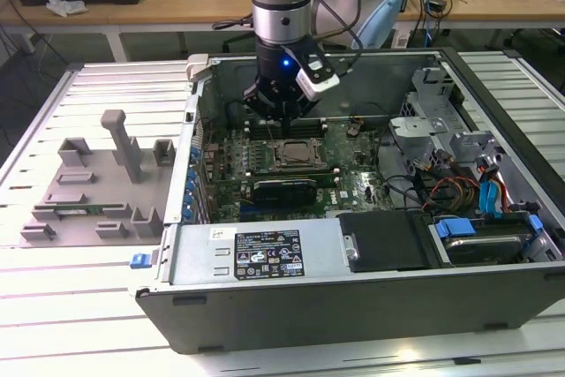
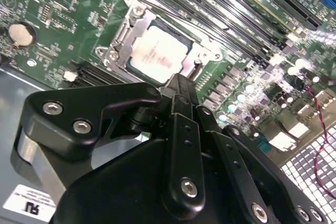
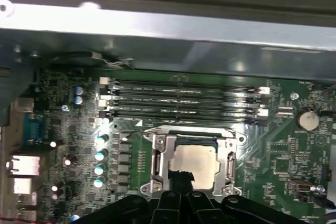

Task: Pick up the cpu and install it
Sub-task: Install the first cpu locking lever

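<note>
Hand [image 2: 178, 83]: fingers pressed together into one narrow tip, nothing seen between them. It hangs just over one edge of the cpu [image 2: 157, 52], inside the open PC case [image 1: 221, 306]. Touching or just apart: cannot tell.

Cpu: lies flat in the socket frame [image 2: 134, 18] on the motherboard [image 2: 63, 3], silver lid up, approx. square to the frame in both wrist views. Whether the frame is latched is unclear.

Beyond the socket: RAM slots [image 3: 178, 98], apparently empty, run parallel to one side of it; coin cell [image 3: 307, 120] sits off to one side. In the exterior view a black graphics card [image 1: 282, 190] lies just beside the socket, toward the camera.

Far: grey holder blocks [image 1: 88, 183] on the counter [image 1: 71, 324], at the exterior view's left, right beside the case.

Risk (judgement): w/ the tip this close, a downward push would load the lid & the pins below; if the chip is not fully keyed, pins could bend. A sideways drift could nudge it off its seat or strike the frame.
</note>
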Controlling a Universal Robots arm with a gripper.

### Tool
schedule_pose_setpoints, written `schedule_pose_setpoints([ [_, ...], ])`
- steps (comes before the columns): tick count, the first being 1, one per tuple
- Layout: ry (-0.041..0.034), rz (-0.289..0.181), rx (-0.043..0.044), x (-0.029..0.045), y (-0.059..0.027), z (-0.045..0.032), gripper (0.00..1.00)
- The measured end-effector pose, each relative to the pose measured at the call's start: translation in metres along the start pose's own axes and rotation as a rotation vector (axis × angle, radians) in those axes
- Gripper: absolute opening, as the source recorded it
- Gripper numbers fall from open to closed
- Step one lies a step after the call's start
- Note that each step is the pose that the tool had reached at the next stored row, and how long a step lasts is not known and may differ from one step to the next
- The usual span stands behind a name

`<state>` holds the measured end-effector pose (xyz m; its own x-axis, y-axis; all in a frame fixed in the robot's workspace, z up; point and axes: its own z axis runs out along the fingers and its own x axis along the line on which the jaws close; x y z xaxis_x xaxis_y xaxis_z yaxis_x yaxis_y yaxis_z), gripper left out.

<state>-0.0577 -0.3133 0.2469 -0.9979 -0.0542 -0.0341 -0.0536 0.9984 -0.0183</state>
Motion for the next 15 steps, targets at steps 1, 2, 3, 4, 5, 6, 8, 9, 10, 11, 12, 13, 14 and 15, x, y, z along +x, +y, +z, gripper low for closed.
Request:
schedule_pose_setpoints([
  [1,-0.0001,0.000,0.0000,0.0014,0.0001,0.0000,0.11],
  [2,0.0000,0.000,0.0000,0.0030,0.0002,-0.0001,0.11],
  [3,0.0000,0.000,0.0000,0.0046,0.0002,-0.0002,0.11],
  [4,0.0000,0.000,0.0000,0.0061,0.0003,-0.0002,0.11],
  [5,0.0000,0.000,0.0000,0.0088,0.0005,-0.0003,0.11],
  [6,0.0000,0.000,-0.0001,0.0106,0.0006,-0.0004,0.11],
  [8,0.0000,0.000,0.0000,0.0158,0.0009,-0.0006,0.11],
  [9,0.0001,0.000,0.0000,0.0174,0.0010,-0.0006,0.11],
  [10,0.0000,0.000,-0.0001,0.0204,0.0011,-0.0007,0.11],
  [11,0.0000,0.000,0.0000,0.0231,0.0013,-0.0008,0.11],
  [12,0.0000,0.000,0.0000,0.0250,0.0014,-0.0009,0.11],
  [13,0.0000,0.000,0.0000,0.0274,0.0016,-0.0009,0.11],
  [14,0.0000,0.000,0.0000,0.0294,0.0017,-0.0010,0.11],
  [15,0.0000,0.000,0.0000,0.0320,0.0018,-0.0011,0.11],
])
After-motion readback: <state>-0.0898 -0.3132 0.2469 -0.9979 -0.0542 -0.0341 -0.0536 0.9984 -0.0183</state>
